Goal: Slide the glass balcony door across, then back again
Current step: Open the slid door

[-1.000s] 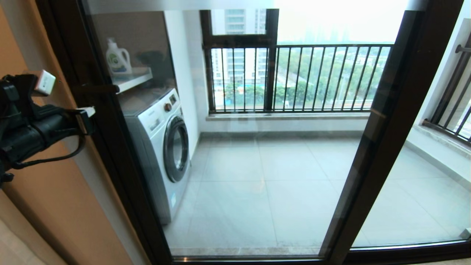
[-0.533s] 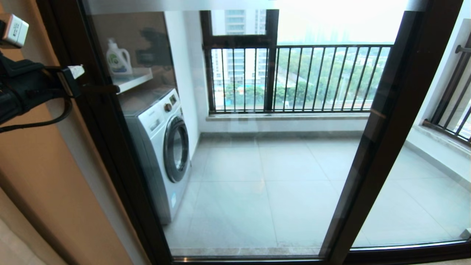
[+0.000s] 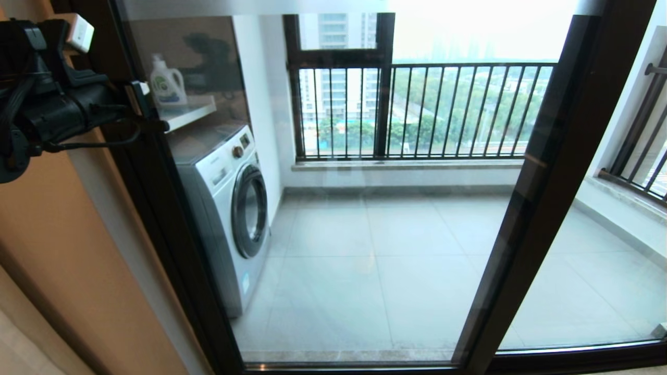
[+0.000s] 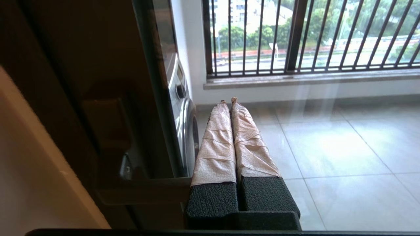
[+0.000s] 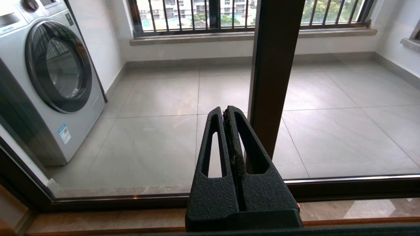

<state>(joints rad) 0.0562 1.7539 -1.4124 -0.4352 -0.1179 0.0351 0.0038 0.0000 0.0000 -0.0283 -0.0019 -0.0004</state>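
The door (image 3: 365, 219) filled the frame, heavy and stiff, glass fragile. Upper left, the left gripper (image 3: 136, 96), fingers pressed together and empty, hung beside the handle (image 3: 148, 125), the best hold.

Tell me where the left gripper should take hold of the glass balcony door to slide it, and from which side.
Go for the small dark pull handle on the left upright of the glass balcony door. It juts out as a short horizontal bar, so hooking or pushing it from its left side, by the wall, probably drives the door across. The left gripper, fingers shut, is level with it.
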